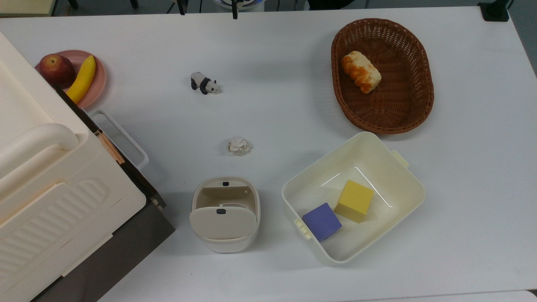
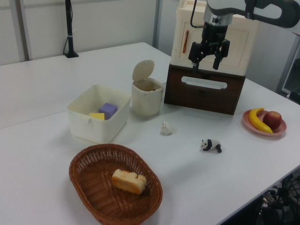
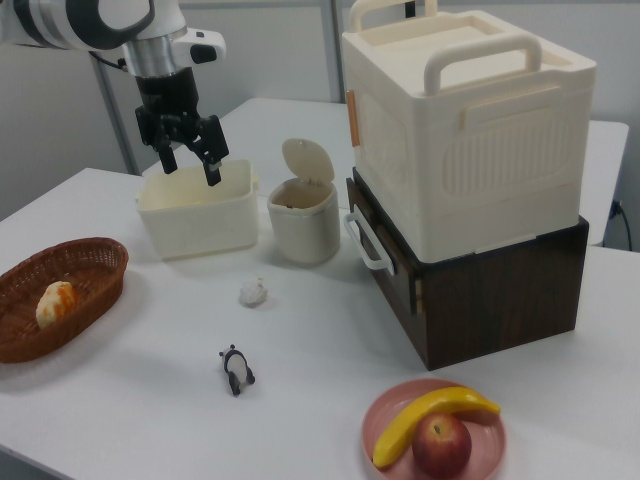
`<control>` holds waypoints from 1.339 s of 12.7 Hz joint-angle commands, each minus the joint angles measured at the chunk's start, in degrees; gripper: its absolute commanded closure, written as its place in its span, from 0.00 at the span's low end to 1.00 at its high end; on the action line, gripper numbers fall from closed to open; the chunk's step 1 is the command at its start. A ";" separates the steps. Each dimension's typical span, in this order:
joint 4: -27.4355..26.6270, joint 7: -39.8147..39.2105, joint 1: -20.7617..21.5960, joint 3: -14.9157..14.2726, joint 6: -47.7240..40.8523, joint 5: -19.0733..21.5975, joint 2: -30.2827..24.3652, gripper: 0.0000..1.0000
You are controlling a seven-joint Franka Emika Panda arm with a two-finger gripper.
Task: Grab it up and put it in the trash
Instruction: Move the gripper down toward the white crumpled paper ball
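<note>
End effector (image 2: pixel 205 60): raised well above the desk (image 1: pixel 268 260), fingers spread apart with nothing between them, pointing downward; also seen in the right view (image 3: pixel 190 160).

Paper ball (image 1: pixel 239 146): crumpled, off-white with brownish creases, roughly round, so no clear long axis or heading can be told. It is set on bare desk near the middle, between the panda figurine (image 1: pixel 204 83) and the trash bin (image 1: pixel 225 214), apart from both. Also seen in the left view (image 2: pixel 166 128) and the right view (image 3: pixel 253 292).

Trash bin: rounded, beige-white, flap lid raised, opening exposed; a dark button is borne on the lid.

Cream tub (image 1: pixel 402 176): just beside the bin on the top view's right, holding a yellow cube (image 1: pixel 355 200) and a purple cube (image 1: pixel 321 220).

Wicker basket (image 1: pixel 419 75): holds a bread roll (image 1: pixel 361 71).

Pink plate (image 1: pixel 98 77): carries an apple (image 1: pixel 56 69) and a banana (image 1: pixel 82 79).

Cream box on dark wooden base (image 3: pixel 470 180): at the top view's left edge.

Surface: white desk, open room all around the paper ball.
</note>
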 commanded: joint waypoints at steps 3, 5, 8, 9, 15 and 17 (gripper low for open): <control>-1.02 -1.52 0.52 -0.89 -1.08 1.18 -1.69 0.00; -1.02 -1.52 0.52 -0.89 -1.00 1.18 -1.60 0.00; -1.11 -1.44 0.60 -0.72 -0.91 1.18 -1.51 0.00; -1.28 -1.43 0.78 -0.63 -0.91 1.18 -1.51 0.00; -1.72 -1.43 1.04 -0.19 5.56 1.18 -0.29 0.00; -1.64 -1.35 1.05 0.25 15.05 1.18 3.22 0.00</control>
